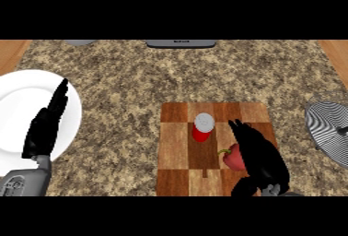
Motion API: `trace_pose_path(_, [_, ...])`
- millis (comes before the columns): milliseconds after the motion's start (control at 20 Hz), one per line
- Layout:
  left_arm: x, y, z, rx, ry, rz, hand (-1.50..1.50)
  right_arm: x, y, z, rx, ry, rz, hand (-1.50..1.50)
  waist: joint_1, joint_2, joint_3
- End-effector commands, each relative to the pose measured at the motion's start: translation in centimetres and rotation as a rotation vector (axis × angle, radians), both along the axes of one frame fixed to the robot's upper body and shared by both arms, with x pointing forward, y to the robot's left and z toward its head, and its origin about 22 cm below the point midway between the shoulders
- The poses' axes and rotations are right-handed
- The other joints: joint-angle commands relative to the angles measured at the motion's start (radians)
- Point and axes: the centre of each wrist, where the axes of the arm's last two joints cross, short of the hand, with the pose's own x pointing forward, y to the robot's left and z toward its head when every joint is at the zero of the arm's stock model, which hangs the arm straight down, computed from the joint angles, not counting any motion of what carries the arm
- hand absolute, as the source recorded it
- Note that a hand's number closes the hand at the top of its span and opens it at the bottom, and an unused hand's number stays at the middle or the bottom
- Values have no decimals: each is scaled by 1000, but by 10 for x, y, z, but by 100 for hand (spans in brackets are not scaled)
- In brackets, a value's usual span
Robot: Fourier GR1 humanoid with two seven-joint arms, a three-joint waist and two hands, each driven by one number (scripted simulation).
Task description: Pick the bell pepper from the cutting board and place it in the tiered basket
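A red bell pepper (232,158) with a green stem lies on the right part of the checkered wooden cutting board (178,152). My right hand (262,156) is over the board's right side, its fingers nearly straight beside the pepper's right flank and hiding part of it. At the right edge stands the wire tiered basket (329,130), some way right of the board. My left hand (46,125) rests open at the left, fingers straight, over a white plate (20,99).
A red can with a white lid (202,127) stands upright on the board just left of and behind the pepper. A grey appliance (181,44) and another grey object (80,42) sit at the counter's far edge.
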Motion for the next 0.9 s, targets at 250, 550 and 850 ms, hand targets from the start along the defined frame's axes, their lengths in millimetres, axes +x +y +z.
trace_pose_path(250, [-4,22,9,7,-8,7,0,16,20,-27,13,62,5,-150,2,0,0])
trace_pose_path(550, [1,-17,7,-11,-1,-6,0,2,25,-60,-133,99,223,150,6,0,1])
trace_pose_path(850, [4,-5,-9,-10,0,-13,0,12,1,-37,-5,54,155,150,-2,0,0])
